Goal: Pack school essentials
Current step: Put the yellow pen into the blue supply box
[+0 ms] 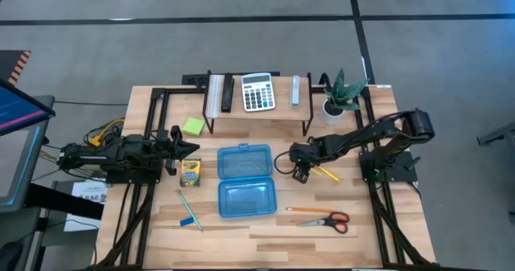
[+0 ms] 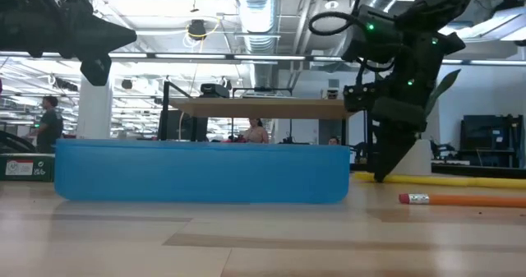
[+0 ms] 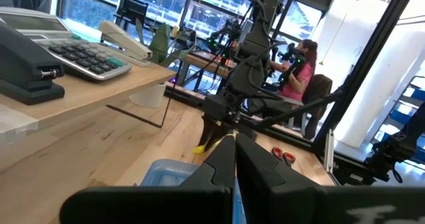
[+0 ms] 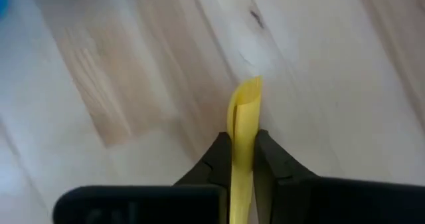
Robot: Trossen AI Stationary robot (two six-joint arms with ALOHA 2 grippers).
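An open blue pencil case (image 1: 245, 178) lies in the middle of the table. To its right a yellow pencil (image 1: 327, 173) lies on the wood, and my right gripper (image 1: 302, 173) is shut on it. An orange pencil (image 1: 310, 211) and red-handled scissors (image 1: 331, 220) lie nearer the front. On the case's left are a crayon box (image 1: 190, 171), a lime sticky-note pad (image 1: 193, 126) and a blue pen (image 1: 190, 211). My left gripper (image 1: 189, 149) waits shut, level above the crayon box, holding nothing. My right gripper pinches the yellow pencil between its two fingers near the end toward the case; a short piece (image 4: 247, 98) sticks out past them. The fingers slant down from the table's right side and lie across the pencil. The rest of the pencil (image 2: 444, 180) lies on the table.
A low wooden shelf (image 1: 257, 114) at the back carries a calculator (image 1: 257, 92) and other items. A small potted plant (image 1: 342, 98) stands at the back right. Bare wood lies in front of the case and along the near edge.
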